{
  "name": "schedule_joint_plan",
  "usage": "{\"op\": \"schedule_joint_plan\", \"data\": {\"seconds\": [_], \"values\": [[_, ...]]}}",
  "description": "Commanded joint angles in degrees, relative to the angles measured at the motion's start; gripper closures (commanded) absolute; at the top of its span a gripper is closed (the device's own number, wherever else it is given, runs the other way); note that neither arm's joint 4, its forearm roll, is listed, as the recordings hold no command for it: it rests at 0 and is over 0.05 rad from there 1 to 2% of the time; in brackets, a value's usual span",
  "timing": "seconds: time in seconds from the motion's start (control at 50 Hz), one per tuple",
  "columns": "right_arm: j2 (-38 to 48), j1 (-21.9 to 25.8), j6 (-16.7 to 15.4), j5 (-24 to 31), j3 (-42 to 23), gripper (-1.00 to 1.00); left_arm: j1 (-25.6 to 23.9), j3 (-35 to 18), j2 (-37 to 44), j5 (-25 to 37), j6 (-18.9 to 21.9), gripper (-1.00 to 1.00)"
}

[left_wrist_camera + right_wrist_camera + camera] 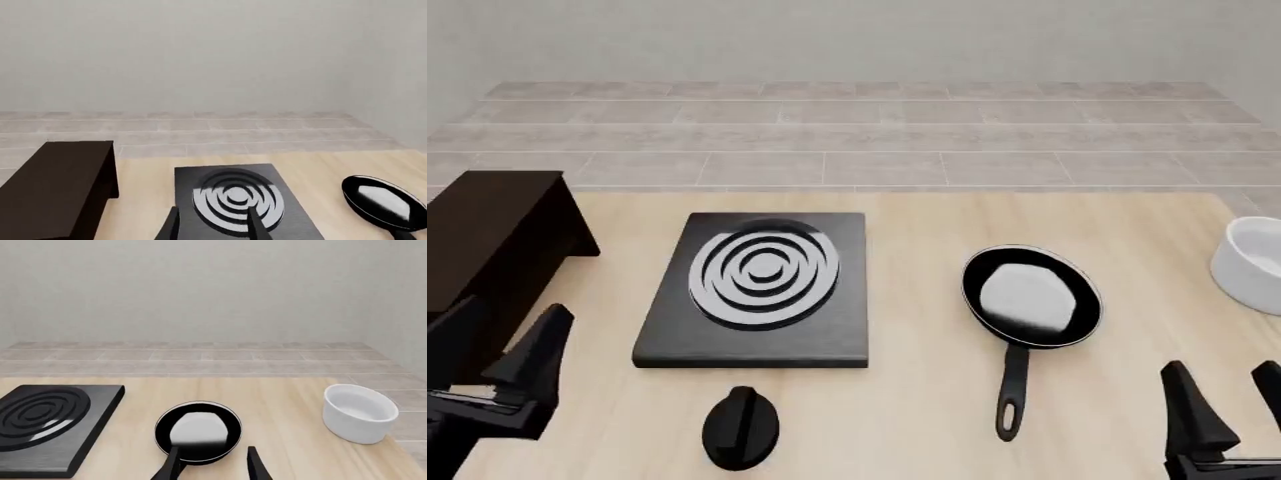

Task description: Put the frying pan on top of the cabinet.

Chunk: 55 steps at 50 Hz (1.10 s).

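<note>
Front view: frying pan (1032, 296) at 3 o'clock of stove plate (758, 288); cabinet (487, 255) at 9 o'clock. Both hands' (510, 368) (1228, 400) fingers apart, holding nothing. No legible writing.

The front view's edges cut off the cabinet (487, 240), the white bowl (1252, 262) and both claws; the left wrist view crops the frying pan (383, 201)

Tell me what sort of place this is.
Likely a simulated kitchen tabletop: a stove plate with silver rings, a frying pan beside it, and a white bowl on a pale wooden table.
</note>
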Motion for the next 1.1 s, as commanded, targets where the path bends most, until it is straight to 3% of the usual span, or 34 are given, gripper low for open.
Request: {"op": "schedule_joint_plan", "data": {"seconds": [0.02,0.16,0.26,0.44,0.46,0.52,0.56,0.66,0.72,0.86,1.1], "values": [[0.07,-0.06,0.09,-0.05,-0.03,-1.00,-7.85,-7.38,15.99,-8.39,-4.12,-1.00],[0.74,-0.12,0.16,-1.25,0.49,-1.00,-11.88,-12.08,24.07,-10.11,-7.98,-1.00],[0.84,-0.02,-0.04,-1.30,0.46,-1.00,-15.51,-14.99,33.71,-13.14,-13.81,-1.00],[0.92,-0.09,-0.10,-1.40,0.56,-1.00,-18.69,-19.67,43.05,-13.71,-17.99,-1.00],[1.36,-0.10,0.05,-1.79,0.59,-1.00,-19.09,-20.74,45.35,-13.83,-20.87,-1.00],[1.75,-0.12,0.07,-2.12,0.60,-1.00,-19.45,-22.05,48.12,-14.13,-22.98,-1.00],[2.12,-0.15,-0.02,-2.43,0.56,-1.00,-19.09,-24.17,53.87,-14.51,-29.31,-1.00],[2.46,-0.13,0.01,-2.69,0.58,-1.00,-21.36,-26.26,55.55,-14.67,-28.85,-1.00],[2.40,-0.17,-0.07,-2.69,0.62,-1.00,-23.64,-27.49,58.69,-15.15,-31.07,-1.00],[2.67,0.22,-0.58,-2.87,0.63,-1.00,-24.10,-28.71,63.61,-19.02,-32.19,-1.00],[3.20,0.04,-0.73,-3.28,0.66,-1.00,-26.62,-33.63,70.32,-20.07,-33.76,-1.00]]}}
